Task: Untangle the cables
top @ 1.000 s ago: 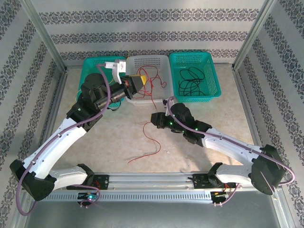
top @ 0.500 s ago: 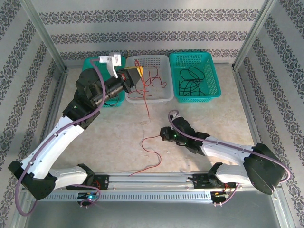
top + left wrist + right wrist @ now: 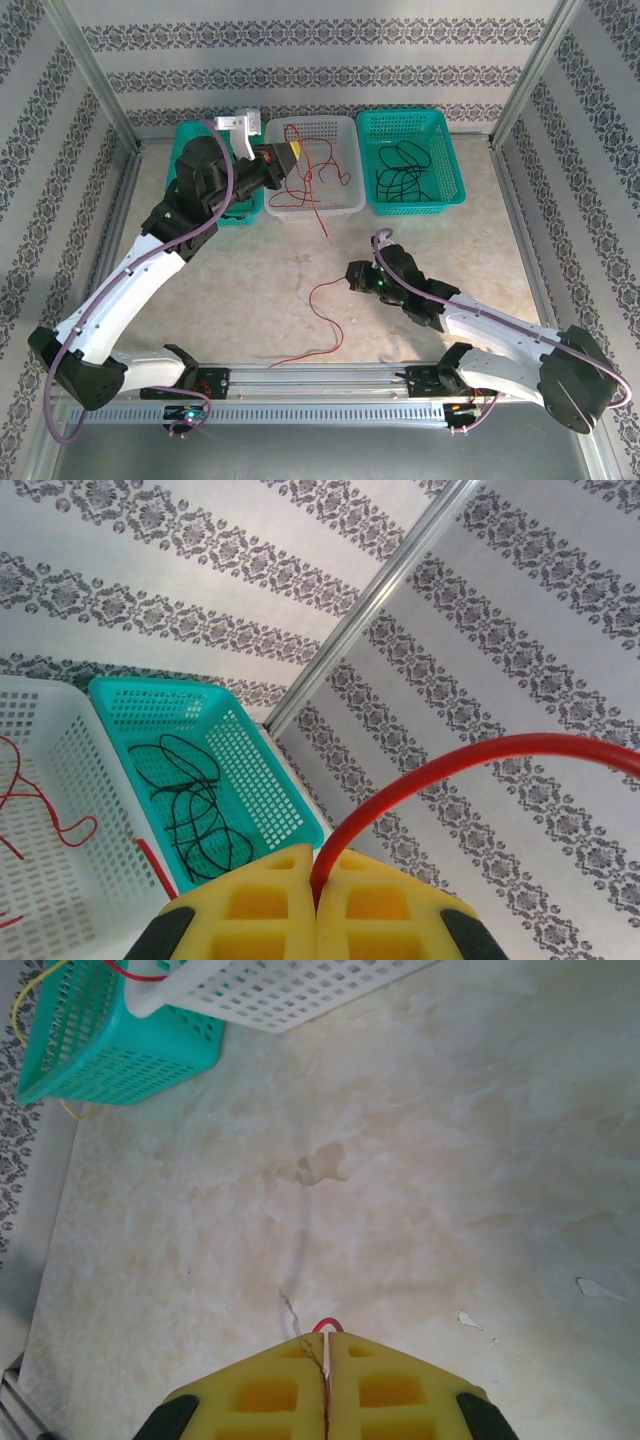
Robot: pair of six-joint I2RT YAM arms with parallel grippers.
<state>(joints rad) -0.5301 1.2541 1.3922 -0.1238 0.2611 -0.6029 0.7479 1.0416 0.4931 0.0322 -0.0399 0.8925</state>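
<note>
Since one second ago my right end effector [image 3: 352, 277] has drawn back from the middle of the worktop [image 3: 240, 290] toward the near edge. The left end effector [image 3: 291, 157] has gone a little further toward the far edge, above the white basket [image 3: 345, 128]. The red cable [image 3: 500, 745] on the worktop has followed the right arm.

Both end effectors are closed now. In the left wrist view the yellow pads [image 3: 250, 910] pinch the red cable, which bends away in a stiff arc. In the right wrist view the pads meet on a small red loop, low over the bare worktop. From above, more red cable lies curled in the white basket. One strand hangs from the left end effector with its free end in the air, and a loose tail runs from the right end effector almost to the near edge. I cannot tell if the two grips are on the same cable. The black cables [image 3: 405, 165] lie in the teal basket [image 3: 448, 150] at the far edge, toward the right corner.

To do this step well, I think I must keep both grips firm and separate the arms slowly, the left one lifting and the right one going toward the near edge. I should watch the hanging strand: if it catches in the basket holes, the light basket may slide or tip. If a knot tightens, it is better to stop and give slack than to pull harder.
</note>
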